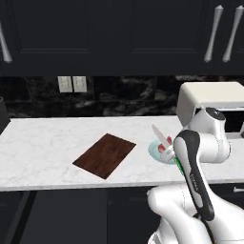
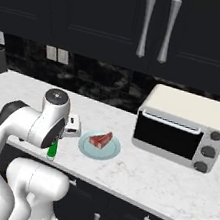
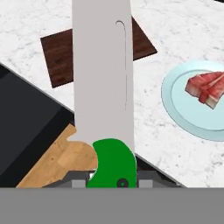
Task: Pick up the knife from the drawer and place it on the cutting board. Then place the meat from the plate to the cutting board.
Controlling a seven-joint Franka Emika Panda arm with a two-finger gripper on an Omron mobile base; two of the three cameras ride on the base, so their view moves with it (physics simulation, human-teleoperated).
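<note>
The pincer (image 3: 111,181) is pinching the knife (image 3: 103,83) by its green handle above the open drawer (image 3: 26,118). The cutting board (image 1: 105,155) is lying bare; the meat (image 2: 101,140) is resting on the plate (image 2: 99,146).

The arm (image 1: 200,176) is glossy white with rounded, bulbous links; a long black band runs down one link; a round grey-black cap (image 2: 56,95) tops a joint; small markings on the band are perhaps lettering, too blurred to read
</note>
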